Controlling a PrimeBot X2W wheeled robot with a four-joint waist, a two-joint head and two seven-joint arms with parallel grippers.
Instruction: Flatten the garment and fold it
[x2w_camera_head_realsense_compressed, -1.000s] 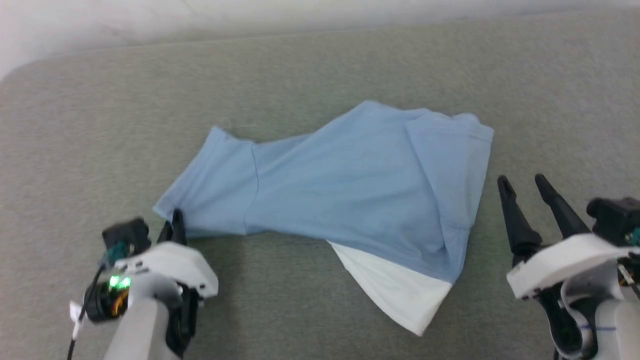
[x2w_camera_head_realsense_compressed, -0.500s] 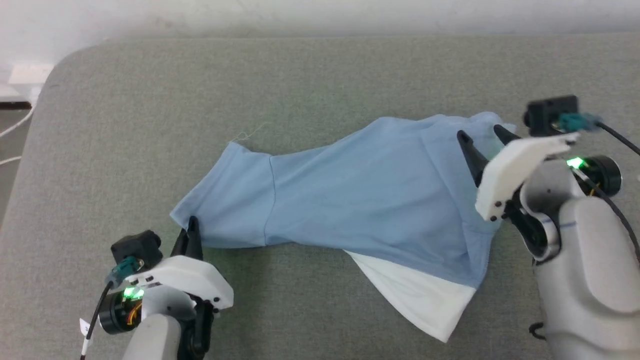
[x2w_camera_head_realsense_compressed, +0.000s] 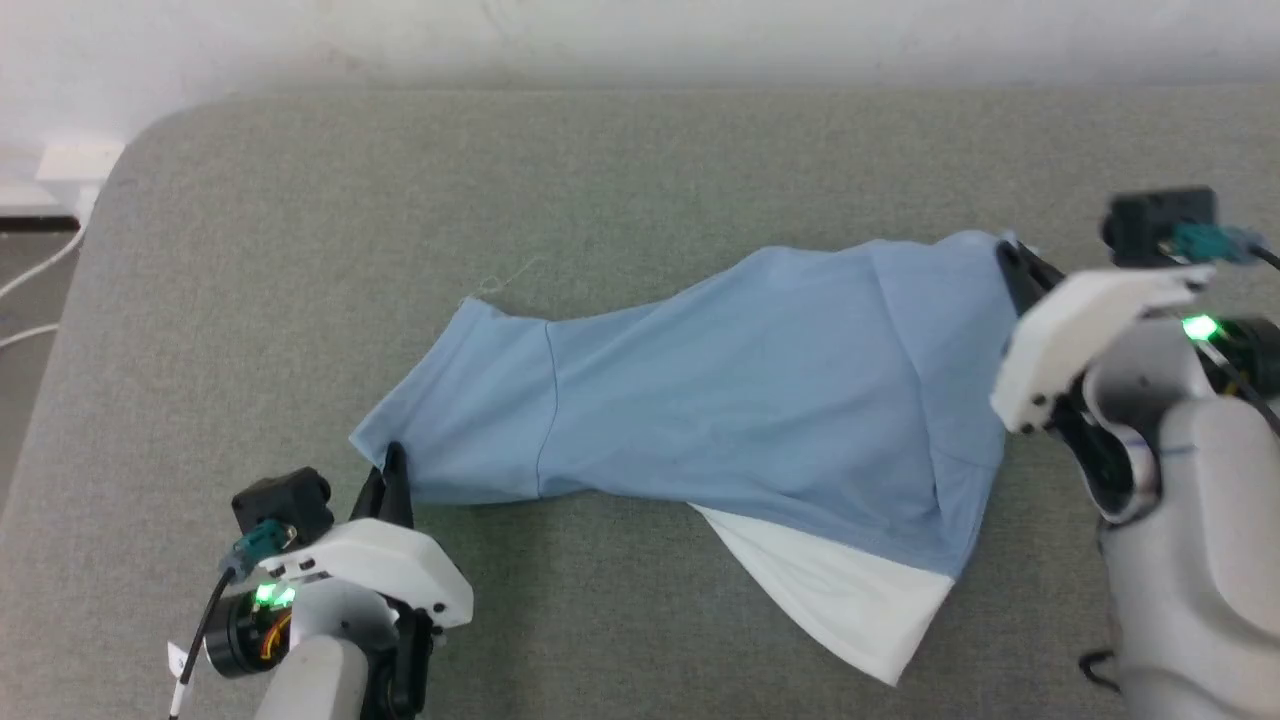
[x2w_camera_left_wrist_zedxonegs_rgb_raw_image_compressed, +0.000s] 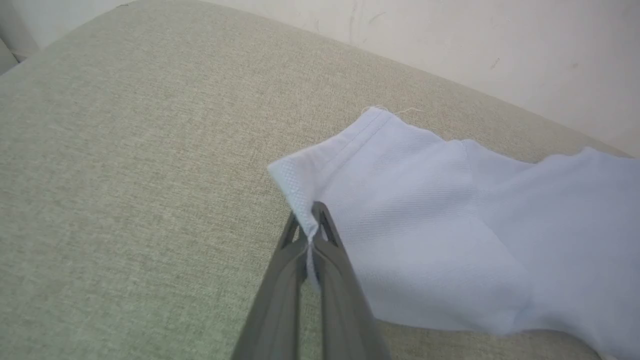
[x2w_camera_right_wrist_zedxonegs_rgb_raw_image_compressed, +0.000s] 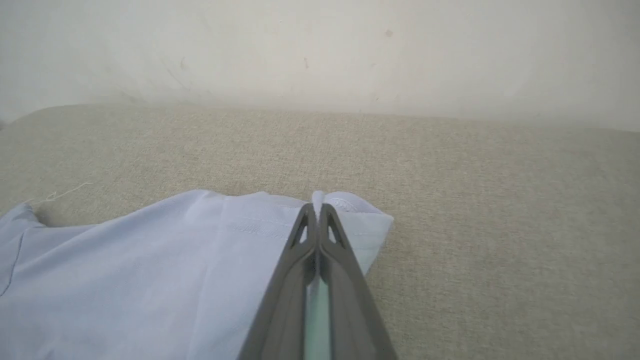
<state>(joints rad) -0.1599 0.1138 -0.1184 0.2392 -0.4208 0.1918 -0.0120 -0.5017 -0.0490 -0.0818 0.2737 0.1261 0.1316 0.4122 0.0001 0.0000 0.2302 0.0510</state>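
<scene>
Bare grey cushion (x2w_camera_head_realsense_compressed: 640, 170) lies open all round the garment (x2w_camera_head_realsense_compressed: 720, 380), widest on the far side. A pale wall (x2w_camera_head_realsense_compressed: 640, 30) closes its far edge; white cables (x2w_camera_head_realsense_compressed: 30, 272) trail beyond the left corner.

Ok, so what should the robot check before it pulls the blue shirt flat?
1. Left gripper shut on the garment at its sleeve edge: ok.
2. Right gripper shut on the garment's other end: ok.
3. Garment lying flat: not ok, it is creased and a white part sticks out from under it.
4. Room on the grey cushion to spread it out: ok.
5. Each gripper pinching just one layer: cannot tell.
</scene>
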